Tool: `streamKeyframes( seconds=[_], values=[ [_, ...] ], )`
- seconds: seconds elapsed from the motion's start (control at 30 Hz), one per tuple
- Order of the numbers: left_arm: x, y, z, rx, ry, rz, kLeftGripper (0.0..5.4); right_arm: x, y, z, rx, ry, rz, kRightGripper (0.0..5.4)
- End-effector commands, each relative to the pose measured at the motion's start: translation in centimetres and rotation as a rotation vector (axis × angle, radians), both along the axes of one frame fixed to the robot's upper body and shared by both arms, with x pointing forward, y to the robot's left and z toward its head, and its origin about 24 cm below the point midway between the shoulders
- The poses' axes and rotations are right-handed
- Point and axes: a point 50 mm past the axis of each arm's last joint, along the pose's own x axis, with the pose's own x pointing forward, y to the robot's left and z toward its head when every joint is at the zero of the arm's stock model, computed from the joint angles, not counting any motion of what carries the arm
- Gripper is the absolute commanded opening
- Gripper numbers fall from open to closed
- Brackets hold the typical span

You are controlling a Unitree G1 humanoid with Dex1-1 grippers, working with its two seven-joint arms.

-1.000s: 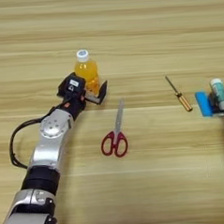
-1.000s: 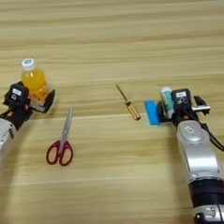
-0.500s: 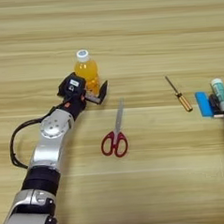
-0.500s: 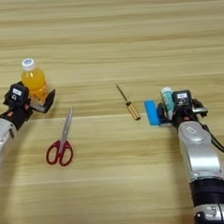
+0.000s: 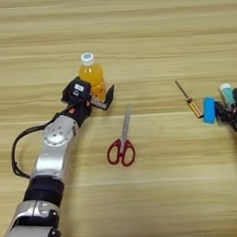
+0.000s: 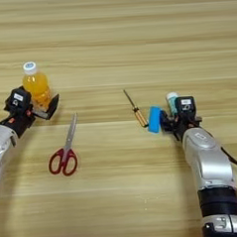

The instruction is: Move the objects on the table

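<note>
A small orange-juice bottle (image 5: 90, 72) with a white cap stands upright left of centre. My left gripper (image 5: 100, 96) is open around its base, one black finger (image 5: 109, 94) showing on the bottle's right. Red-handled scissors (image 5: 122, 140) lie in front of it, blades pointing away. A thin amber-handled screwdriver (image 6: 134, 109) lies at centre right. Beside it a blue block (image 6: 154, 119) stands on edge, with my right gripper (image 6: 166, 121) against its right side. The white-and-teal glue stick (image 6: 172, 101) is between that gripper's fingers.
The wooden table (image 5: 134, 25) fills both views. My left arm (image 5: 51, 159) crosses the near left of the table, and my right arm (image 6: 208, 169) comes up from the near right.
The blue block and my right gripper have shifted a little to the left, towards the screwdriver. The bottle, scissors and left gripper have stayed put.
</note>
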Motion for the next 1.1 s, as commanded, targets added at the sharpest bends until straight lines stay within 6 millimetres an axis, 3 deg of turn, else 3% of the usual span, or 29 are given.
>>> streamKeyframes(
  seconds=[0.03, 0.33, 0.67, 0.9, 1.1],
  values=[
    [-0.1, -0.1, 0.0, 0.004, 0.003, 0.001, 5.4, -0.7, 0.1, -1.4, 0.018, 0.084, -0.005, 2.65],
    [-0.1, -0.1, 0.0, 0.004, 0.002, 0.001, 5.4, -0.7, 0.1, -1.4, 0.014, 0.081, -0.012, 1.69],
    [-0.1, -0.2, 0.0, 0.004, 0.003, 0.0, 5.4, -0.4, 0.5, -0.6, 0.056, 0.022, -0.013, 1.67],
    [-0.2, -0.3, 0.0, 0.004, 0.004, 0.001, 5.4, -0.3, 1.3, 2.0, 0.106, -0.102, -0.019, 1.67],
    [-0.2, -0.4, 0.0, 0.004, 0.004, 0.001, 5.4, -0.7, 3.4, 4.2, 0.127, -0.183, 0.039, 1.67]
  ],
)
